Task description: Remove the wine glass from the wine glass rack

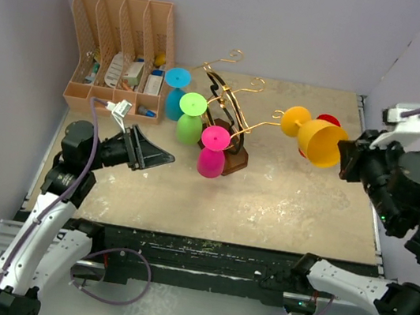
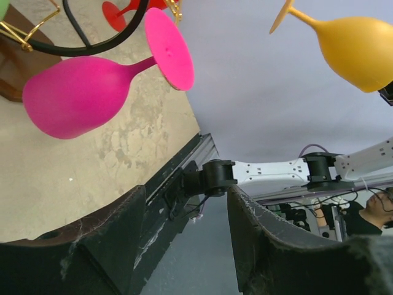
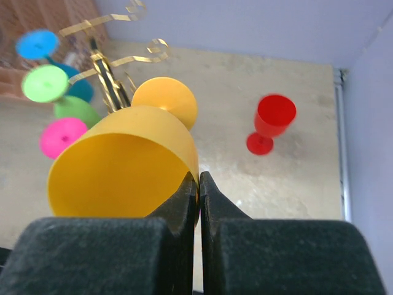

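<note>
- The right gripper (image 1: 342,153) has its fingers pressed together on the rim of the yellow glass (image 1: 320,141), pinching the bowl's wall between them.
- The yellow glass lies on its side in the air above the table (image 1: 305,212). Its open mouth faces the right arm and its foot points back toward the rack (image 1: 230,129).
- The foot sits right at the tip of the rack's rightmost gold arm. From the top view I cannot tell whether they touch or are just apart.
- The rack stands near the middle of the table on its dark oval base.
- Three glasses hang foot-up on the rack's left side: blue (image 1: 176,92) farthest back, green (image 1: 190,118) in the middle, pink (image 1: 212,154) nearest the arms.
- A red glass (image 3: 269,121) stands upright on the table, to the right of the rack and beyond the yellow glass.
- The left gripper (image 1: 164,156) hovers to the left of the pink glass, pointing at it. Its fingers are spread with nothing between them.
- The left wrist view shows the pink bowl close ahead, apart from the fingers (image 2: 110,239).
- A tan organiser (image 1: 119,51) sits in the far left corner.
</note>
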You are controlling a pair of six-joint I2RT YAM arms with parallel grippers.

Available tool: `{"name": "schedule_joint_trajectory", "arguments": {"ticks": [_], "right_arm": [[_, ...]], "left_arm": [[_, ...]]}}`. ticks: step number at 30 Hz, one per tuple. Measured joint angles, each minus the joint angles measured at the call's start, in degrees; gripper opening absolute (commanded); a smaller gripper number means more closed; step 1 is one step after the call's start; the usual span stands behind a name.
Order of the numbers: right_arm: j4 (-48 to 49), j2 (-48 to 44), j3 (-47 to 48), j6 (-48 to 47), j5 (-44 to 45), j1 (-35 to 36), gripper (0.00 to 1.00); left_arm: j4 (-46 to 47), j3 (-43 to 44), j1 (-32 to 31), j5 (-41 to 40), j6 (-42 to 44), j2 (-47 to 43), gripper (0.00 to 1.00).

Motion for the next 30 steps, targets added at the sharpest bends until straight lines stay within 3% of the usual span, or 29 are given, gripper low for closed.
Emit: {"name": "schedule_joint_trajectory", "arguments": {"ticks": [7,17,23,30], "right_arm": [[-2.8,-0.3,-12.4,5.5,5.6,0.0,0.0],[-3.5,0.0,-26.3,10.3,4.0,-2.0,0.0],[2.4,1.6,-30.1,6.1,-5.4,-16.7,0.0],[13.4,8.3,-36.4,4.0,-23.9,-36.8,0.0]], "left_arm": [[-5.0,0.8,0.0,-1.4,5.0,0.3,0.59],[-13.3,4.4,0.0,-5.0,14.3,-0.7,0.58],[-16.1,4.5,0.0,-6.4,17.0,-1.2,0.58],[-18.3,4.5,0.0,-7.7,19.3,-1.4,0.58]]}}
